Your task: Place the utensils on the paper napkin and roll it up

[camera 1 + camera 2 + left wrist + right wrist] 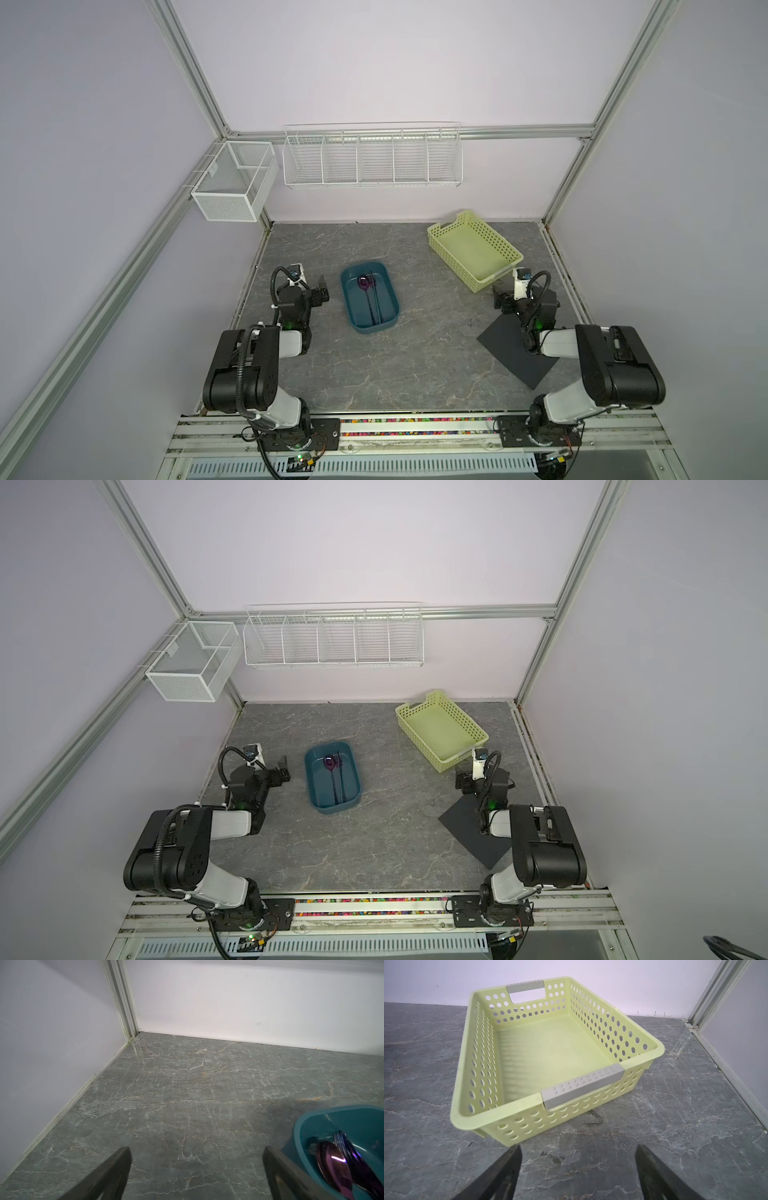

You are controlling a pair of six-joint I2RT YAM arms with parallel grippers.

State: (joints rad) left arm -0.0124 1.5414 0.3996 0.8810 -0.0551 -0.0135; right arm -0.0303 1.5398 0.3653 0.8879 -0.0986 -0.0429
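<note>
Lying lengthwise in a smooth teal tub (376, 327) with rounded corners, the utensils (371, 297) are slim dark rods. Their glossy purple heads point toward the back wall, and the left wrist view catches a bright glint on the spoon bowl (334, 1165). The tub sits left of centre on the tabletop (415, 353), a grey marble-patterned slab veined with pale cracks.

The napkin (505, 349) is a thin matte black square, flat on the tabletop at the near right and turned corner-on like a diamond. The right arm covers part of it.

At the far right stands the basket (473, 249), pale yellow-green plastic. Its sloping walls are punched with rows of round holes, its floor is plain, and it has grey studded grips on the two short rims.

The left end effector (321, 289) hangs just beside the tub. Its flat dark jaws are spread wide with only bare stone between them. The right end effector (578, 1151) is also released and holds nothing. It is poised just short of the basket's near rim.

On the back wall hangs a white wire rack (372, 160) with dividers, and on the left wall a white mesh box (232, 183).
</note>
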